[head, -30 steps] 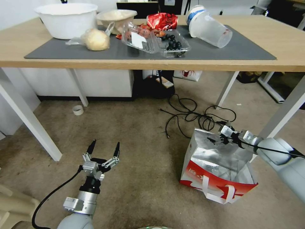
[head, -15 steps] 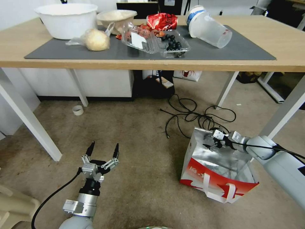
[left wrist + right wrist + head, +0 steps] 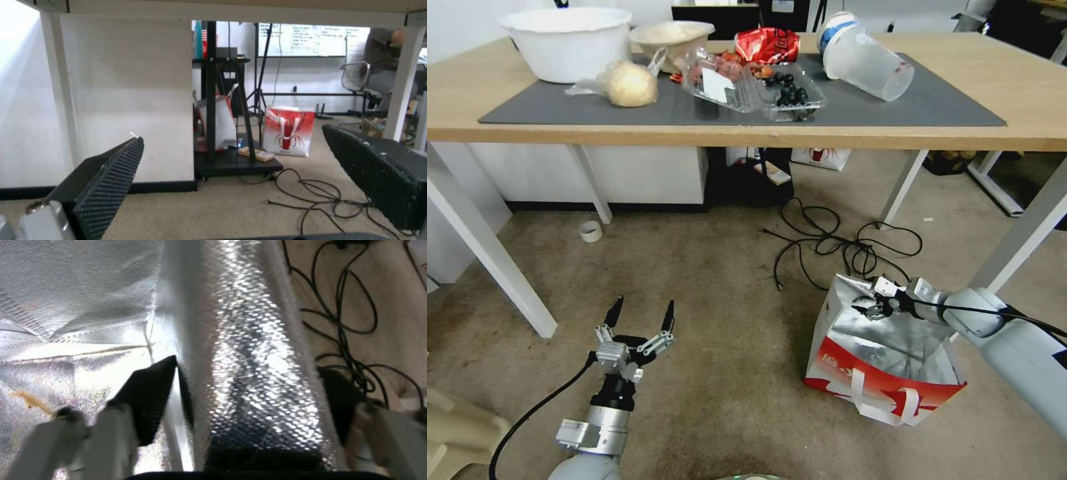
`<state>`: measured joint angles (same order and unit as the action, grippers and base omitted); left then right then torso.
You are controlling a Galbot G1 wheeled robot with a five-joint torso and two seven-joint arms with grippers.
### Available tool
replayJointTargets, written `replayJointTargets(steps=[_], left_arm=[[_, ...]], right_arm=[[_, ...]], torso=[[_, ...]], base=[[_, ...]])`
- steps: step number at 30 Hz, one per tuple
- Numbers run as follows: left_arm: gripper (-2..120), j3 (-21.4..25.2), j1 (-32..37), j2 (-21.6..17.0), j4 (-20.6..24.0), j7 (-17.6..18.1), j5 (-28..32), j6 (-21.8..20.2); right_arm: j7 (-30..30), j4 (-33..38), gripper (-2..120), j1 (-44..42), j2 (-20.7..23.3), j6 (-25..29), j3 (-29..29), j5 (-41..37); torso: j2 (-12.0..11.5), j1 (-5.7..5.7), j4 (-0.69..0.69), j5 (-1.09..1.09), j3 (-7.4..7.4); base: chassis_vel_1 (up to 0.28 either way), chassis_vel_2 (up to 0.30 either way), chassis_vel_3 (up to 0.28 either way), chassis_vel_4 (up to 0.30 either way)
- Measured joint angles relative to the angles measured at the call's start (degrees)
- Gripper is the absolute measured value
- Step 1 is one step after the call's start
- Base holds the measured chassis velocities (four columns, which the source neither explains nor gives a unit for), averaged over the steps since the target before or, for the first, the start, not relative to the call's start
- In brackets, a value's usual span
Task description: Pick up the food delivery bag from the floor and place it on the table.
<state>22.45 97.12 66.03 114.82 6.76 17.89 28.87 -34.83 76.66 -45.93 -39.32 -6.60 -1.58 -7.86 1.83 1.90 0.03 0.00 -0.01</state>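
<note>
Right gripper (image 3: 864, 307) is seen at the far top rim of the food delivery bag (image 3: 880, 353), its fingers (image 3: 151, 396) set on either side of the foil-lined wall — one inside the open mouth, one outside by the black cables (image 3: 834, 243). The jaws are still parted around the wall, not closed on it, as the right wrist view shows. The bag is stood on the floor (image 3: 714, 320), near a white leg of the table (image 3: 727, 137), its mouth gaping. Left gripper (image 3: 637, 313) is held low over bare floor, well apart from the bag — wide open, nothing grasped.
</note>
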Motion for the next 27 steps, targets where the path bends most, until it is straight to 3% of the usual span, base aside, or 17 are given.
replayJointTargets(steps=[12,14,16,27], left_arm=[[100,-0.12,0.20,-0.63,0.51,-0.13,0.12,0.04],[100,-0.13,0.23,-0.63,0.52,-0.14,0.13,0.04],[100,-0.17,0.42,-0.62,0.69,-0.16,0.16,0.09],[100,0.82,0.90,-0.63,2.14,0.49,-0.72,-0.10]], right_arm=[[0.68,1.50,18,-3.19,1.28,-0.61,-3.41,-2.60],[0.71,1.60,16,-3.36,1.34,-0.64,-3.62,-2.71],[0.98,2.43,4,-4.47,1.63,-0.81,-4.76,-3.28],[1.55,5.60,0,-7.53,2.65,-0.16,-7.65,-8.50]], torso=[[0.01,0.00,0.00,0.01,0.00],[0.01,0.00,0.00,0.01,0.00],[0.01,0.00,0.00,0.01,0.00],[0.01,0.00,0.02,0.01,0.00]], base=[[0.000,0.000,0.000,0.000],[0.000,0.000,0.000,0.000],[0.000,0.000,0.000,0.000],[0.000,0.000,0.000,0.000]])
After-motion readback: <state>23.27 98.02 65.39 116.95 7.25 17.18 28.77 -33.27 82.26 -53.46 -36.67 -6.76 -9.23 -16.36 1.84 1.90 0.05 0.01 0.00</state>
